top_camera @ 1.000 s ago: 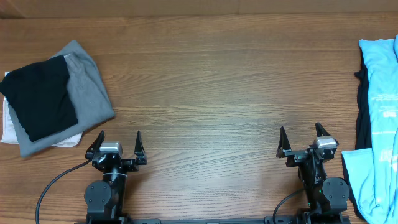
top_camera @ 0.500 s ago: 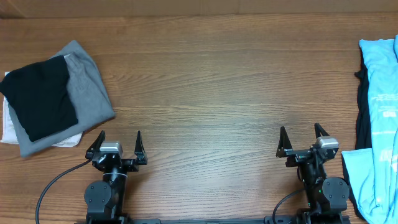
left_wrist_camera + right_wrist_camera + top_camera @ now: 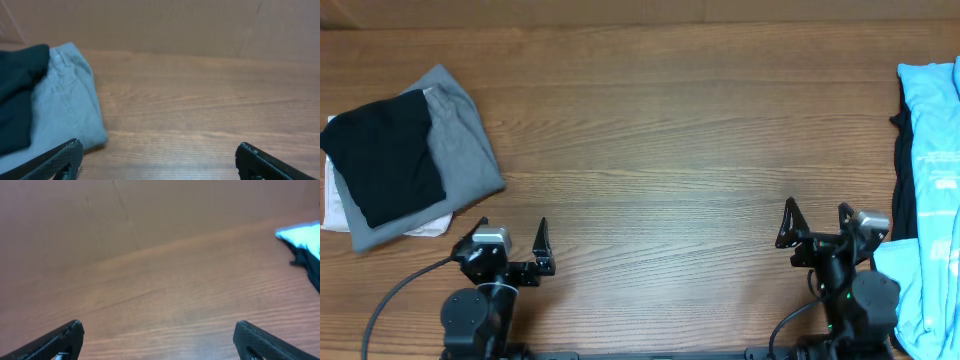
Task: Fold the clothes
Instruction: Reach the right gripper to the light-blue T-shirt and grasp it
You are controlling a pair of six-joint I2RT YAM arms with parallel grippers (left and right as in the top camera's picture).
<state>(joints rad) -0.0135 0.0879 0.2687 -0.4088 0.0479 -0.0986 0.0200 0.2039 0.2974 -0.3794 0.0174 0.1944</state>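
Both left hand [image 3: 510, 238] and right hand [image 3: 815, 220] gape empty; only overhead shows apparent T-shirt [image 3: 932, 110] lettering.

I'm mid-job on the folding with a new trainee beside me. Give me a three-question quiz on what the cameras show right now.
1. True or false: the sky-blue T-shirt lies beside the left gripper.
2. What colour is the top garment of the pile at the left? A white, B black, C grey.
3. Fill in: the left gripper and the right gripper both stand ____, holding nothing.

Key: 1 false, it lies at the right gripper's side. 2 B. 3 open.
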